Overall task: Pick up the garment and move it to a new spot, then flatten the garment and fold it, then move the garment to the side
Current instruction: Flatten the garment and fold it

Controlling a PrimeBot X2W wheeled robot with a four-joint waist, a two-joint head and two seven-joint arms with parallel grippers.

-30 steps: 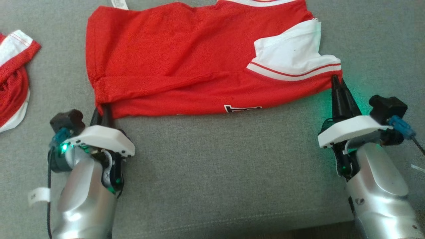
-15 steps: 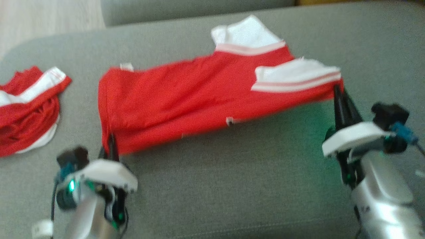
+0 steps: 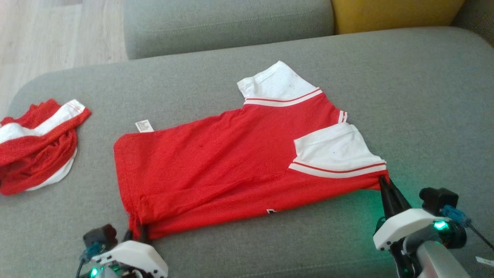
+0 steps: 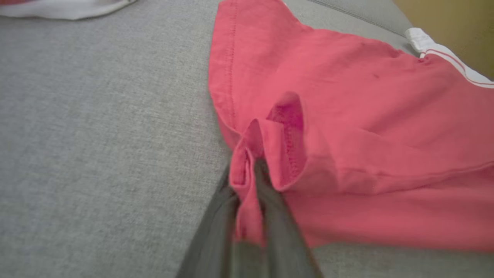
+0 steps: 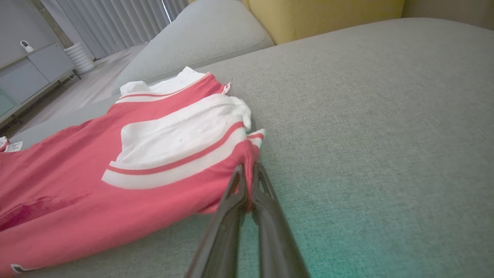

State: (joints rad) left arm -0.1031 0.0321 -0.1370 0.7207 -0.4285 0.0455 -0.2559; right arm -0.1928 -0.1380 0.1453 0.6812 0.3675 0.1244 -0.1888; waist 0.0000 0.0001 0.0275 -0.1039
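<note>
Red garment (image 3: 216,170), corners clamped by left gripper (image 4: 247,185), right gripper (image 5: 249,170), print (image 3: 272,211) mostly hidden at fold

On the grey sofa seat (image 3: 405,96) lie a red-and-white garment (image 3: 216,170) and, well apart leftward, a crumpled second garment (image 3: 34,154).

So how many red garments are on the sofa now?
2. One shirt spread mid-cushion, its near corners pinched by the left gripper and right gripper; one crumpled garment at the far left, partly out of frame.
</note>
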